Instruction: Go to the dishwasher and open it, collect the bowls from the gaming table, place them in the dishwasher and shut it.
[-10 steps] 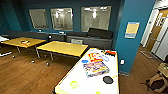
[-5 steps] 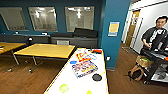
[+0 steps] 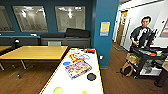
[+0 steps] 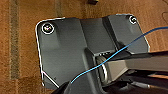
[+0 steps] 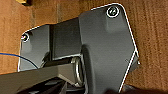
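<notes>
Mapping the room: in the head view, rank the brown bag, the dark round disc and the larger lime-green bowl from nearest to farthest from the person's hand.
1. Brown bag, on the floor below the person's hand.
2. Dark round disc, near the white table's right edge.
3. Lime-green bowl, at the table's near end, left side.

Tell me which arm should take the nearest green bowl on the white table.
Left, tentatively. The larger lime-green bowl sits toward the left edge of the gaming table, on the robot's left. A smaller green one lies nearer the middle, so either arm might reach that.
</notes>
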Motion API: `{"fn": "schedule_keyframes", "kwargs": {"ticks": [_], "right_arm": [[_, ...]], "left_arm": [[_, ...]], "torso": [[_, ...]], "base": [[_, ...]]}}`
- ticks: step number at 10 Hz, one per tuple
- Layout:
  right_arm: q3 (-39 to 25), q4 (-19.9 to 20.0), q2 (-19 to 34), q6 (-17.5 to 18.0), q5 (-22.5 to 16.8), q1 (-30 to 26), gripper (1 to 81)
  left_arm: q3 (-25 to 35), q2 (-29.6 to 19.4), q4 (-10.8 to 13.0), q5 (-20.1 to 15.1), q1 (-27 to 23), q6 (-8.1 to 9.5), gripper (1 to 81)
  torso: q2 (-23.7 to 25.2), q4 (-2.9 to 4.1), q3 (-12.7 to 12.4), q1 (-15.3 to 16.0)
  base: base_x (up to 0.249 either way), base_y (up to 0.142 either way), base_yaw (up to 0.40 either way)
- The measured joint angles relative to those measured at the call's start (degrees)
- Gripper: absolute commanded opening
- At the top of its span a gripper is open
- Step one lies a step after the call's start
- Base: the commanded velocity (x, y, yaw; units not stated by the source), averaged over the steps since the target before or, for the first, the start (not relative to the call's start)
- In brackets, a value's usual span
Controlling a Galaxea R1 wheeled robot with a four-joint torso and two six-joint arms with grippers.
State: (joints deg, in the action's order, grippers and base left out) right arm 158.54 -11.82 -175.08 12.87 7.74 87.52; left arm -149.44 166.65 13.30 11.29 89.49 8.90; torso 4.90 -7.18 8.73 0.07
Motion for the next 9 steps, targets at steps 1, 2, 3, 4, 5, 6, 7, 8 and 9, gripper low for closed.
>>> {"fn": "schedule_keyframes", "kwargs": {"ticks": [1, 2, 3, 4, 5, 6, 7, 8, 9], "right_arm": [[0.00, 0.00, -0.02, 0.00, 0.06, -0.06, 81.1], [0.00, 0.00, 0.00, 0.00, 0.11, -0.06, 81.1], [0.00, 0.00, 0.00, 0.00, 0.11, -0.06, 81.1], [0.00, 0.00, 0.00, 0.00, 0.11, -0.06, 81.1], [0.00, 0.00, 0.00, 0.00, 0.11, -0.06, 81.1], [0.00, 0.00, 0.00, 0.00, 0.11, -0.06, 81.1], [0.00, 0.00, -0.02, 0.00, 0.11, -0.06, 81.1], [0.00, 0.00, -0.02, 0.00, 0.11, -0.06, 81.1], [0.00, 0.00, -0.02, 0.00, 0.11, -0.06, 81.1]], "left_arm": [[0.05, -0.05, 0.00, 0.00, -0.02, 0.02, 81.1], [0.05, 0.02, 0.00, -0.07, 0.11, 0.02, 81.1], [0.05, 0.04, 0.00, -0.10, 0.22, 0.02, 81.1], [0.00, 0.02, 0.00, -0.11, 0.23, 0.02, 81.1], [0.00, 0.04, 0.00, -0.10, 0.23, 0.02, 81.1], [0.00, 0.02, -0.02, -0.10, 0.26, 0.02, 81.1], [0.00, 0.04, -0.02, -0.11, 0.26, 0.02, 81.1], [0.00, 0.04, -0.02, -0.10, 0.23, 0.02, 81.1], [0.00, 0.04, -0.02, -0.11, 0.23, 0.02, 81.1]], "torso": [[0.00, 0.00, 0.00, 0.00], [0.00, 0.00, 0.00, 0.00], [0.00, 0.00, 0.00, 0.00], [0.00, 0.00, 0.00, 0.00], [0.00, 0.00, 0.00, 0.00], [0.00, 0.00, 0.00, 0.00], [0.00, 0.00, 0.00, 0.00], [0.00, 0.00, 0.00, 0.00], [0.00, 0.00, 0.00, 0.00]], "base": [[0.000, 0.000, 0.000], [0.000, 0.000, 0.000], [0.000, 0.000, 0.000], [0.000, 0.000, 0.000], [0.000, 0.000, 0.000], [0.000, 0.000, 0.000], [0.000, 0.000, 0.000], [0.000, 0.000, 0.000], [0.000, 0.000, 0.000]]}}
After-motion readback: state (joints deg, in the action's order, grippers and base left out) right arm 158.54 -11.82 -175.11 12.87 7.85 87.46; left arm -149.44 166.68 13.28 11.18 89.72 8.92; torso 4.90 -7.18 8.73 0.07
